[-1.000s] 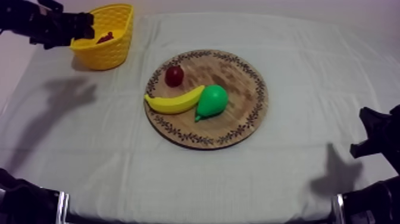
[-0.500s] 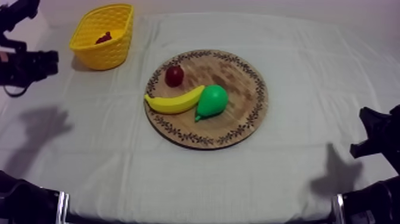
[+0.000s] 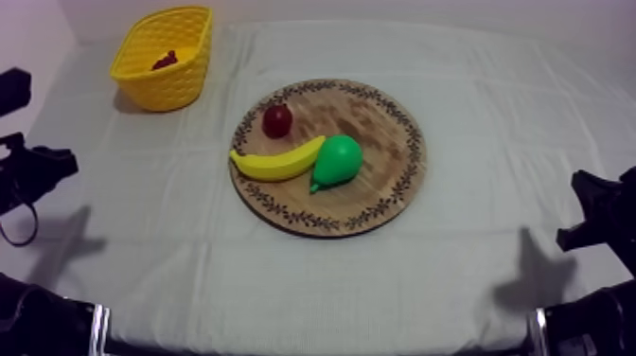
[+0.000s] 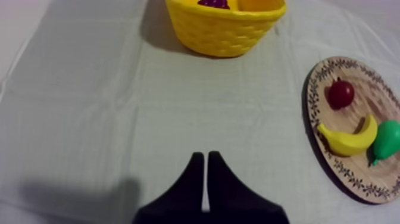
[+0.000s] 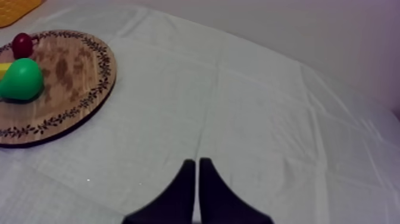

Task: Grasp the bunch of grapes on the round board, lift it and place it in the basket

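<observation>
The bunch of grapes lies dark red inside the yellow basket at the table's far left; the left wrist view has the grapes over the basket's rim. My left gripper hangs at the table's left edge, well short of the basket; its fingers lie together as a narrow wedge, shut on nothing. My right gripper sits low at the right edge, and in the right wrist view it is shut too, over bare cloth.
The round wooden board in the middle carries a small red fruit, a banana and a green pear. Both wrist views catch the board off to one side. Bare cloth lies between board and basket.
My left arm has drawn back from the basket, down along the table's left edge, and its fingers have closed. The grapes stay in the basket. The right arm has not moved.
</observation>
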### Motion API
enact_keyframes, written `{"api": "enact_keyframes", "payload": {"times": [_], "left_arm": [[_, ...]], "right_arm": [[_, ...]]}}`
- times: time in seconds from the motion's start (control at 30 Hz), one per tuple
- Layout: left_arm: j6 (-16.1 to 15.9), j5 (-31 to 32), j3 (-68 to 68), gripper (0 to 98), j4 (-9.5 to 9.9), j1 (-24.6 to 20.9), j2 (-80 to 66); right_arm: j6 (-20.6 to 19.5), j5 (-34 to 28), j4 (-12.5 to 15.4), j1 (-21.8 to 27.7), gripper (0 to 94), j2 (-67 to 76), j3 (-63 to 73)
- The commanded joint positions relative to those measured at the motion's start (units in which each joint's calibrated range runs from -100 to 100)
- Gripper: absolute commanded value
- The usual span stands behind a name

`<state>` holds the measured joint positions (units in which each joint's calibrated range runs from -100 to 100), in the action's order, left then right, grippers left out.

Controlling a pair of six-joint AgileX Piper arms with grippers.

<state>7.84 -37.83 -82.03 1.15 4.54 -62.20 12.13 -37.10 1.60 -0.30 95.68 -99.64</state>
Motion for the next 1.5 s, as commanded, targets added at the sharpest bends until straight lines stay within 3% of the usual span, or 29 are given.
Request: {"api": "enact_keyframes", "payload": {"times": [0.0, 0.13, 0.4, 0.63, 1.1, 1.47], "left_arm": [[-1.3, 2.7, -5.6, 0.1, 0.00, 0.0, -5.9], [-3.0, 4.4, -10.7, 0.0, -0.04, -0.3, -14.1], [-5.6, 1.0, -15.6, 0.0, 0.16, -0.5, -28.6], [-5.7, -1.8, -15.5, 0.0, 0.45, -0.7, -36.1], [-7.4, -2.1, -15.5, 0.0, 0.54, -0.9, -37.8], [-6.9, -1.5, -15.7, 0.0, 0.54, -0.2, -37.8]], "right_arm": [[0.0, 0.0, 0.0, 0.0, 0.5, 0.0, 0.0], [0.0, 0.0, 0.0, 0.0, 0.5, 0.0, 0.0], [0.0, 0.0, 0.0, 0.0, 0.5, 0.0, 0.0], [0.0, 0.0, 0.0, 0.0, 0.5, 0.0, 0.0], [0.0, 0.0, 0.0, 0.0, 0.5, 0.0, 0.0], [0.0, 0.0, 0.0, 0.0, 0.5, 0.0, 0.0]]}}
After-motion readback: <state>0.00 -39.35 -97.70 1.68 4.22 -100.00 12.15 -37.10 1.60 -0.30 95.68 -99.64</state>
